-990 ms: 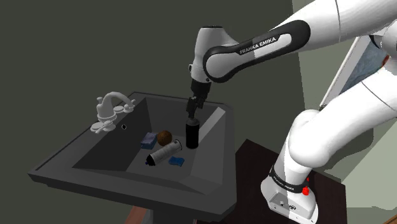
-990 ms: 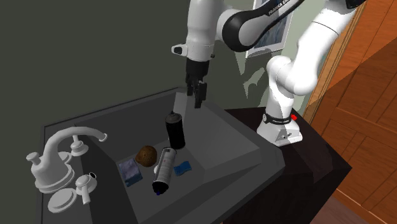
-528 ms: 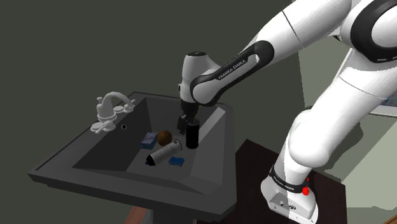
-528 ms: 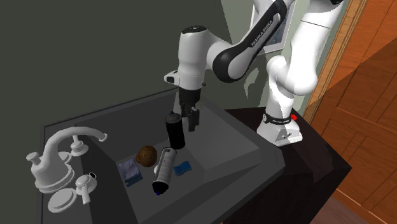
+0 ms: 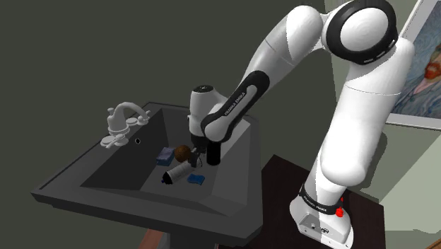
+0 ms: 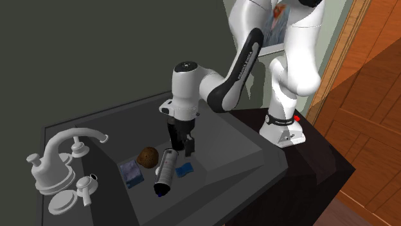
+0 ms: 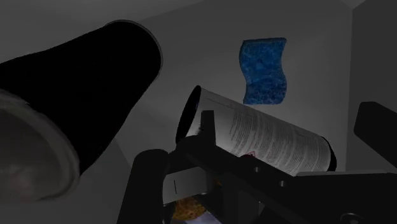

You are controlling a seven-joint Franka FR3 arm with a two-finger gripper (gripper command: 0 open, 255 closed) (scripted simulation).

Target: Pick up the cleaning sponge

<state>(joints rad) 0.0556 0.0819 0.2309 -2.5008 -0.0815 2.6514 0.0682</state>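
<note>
The cleaning sponge [image 5: 196, 179] is a small blue wavy pad lying flat on the floor of the dark sink basin [image 5: 120, 166], beside a lying white spray can [image 5: 177, 172]. From the wrist camera the sponge [image 7: 264, 71] lies past the can [image 7: 261, 137], untouched. My black gripper [image 5: 196, 161] hangs low in the basin, just above the can, between a brown ball [image 5: 182, 151] and an upright black bottle [image 5: 213, 150]. In the second exterior view the gripper [image 6: 182, 145] stands open with nothing held, a short way up from the sponge [image 6: 186, 169].
A blue-grey packet [image 6: 130, 173] lies near the ball [image 6: 148, 156]. A white faucet with handles [image 6: 58, 164] stands on the sink's rim. The black bottle [image 7: 76, 95] looms close beside the hand. Sloping basin walls surround the gripper. The stand [image 5: 321, 219] sits on a dark cabinet.
The arm has folded down and the gripper has dropped from above the black bottle into the basin, ending low over the lying can. Nothing in the sink has moved.
</note>
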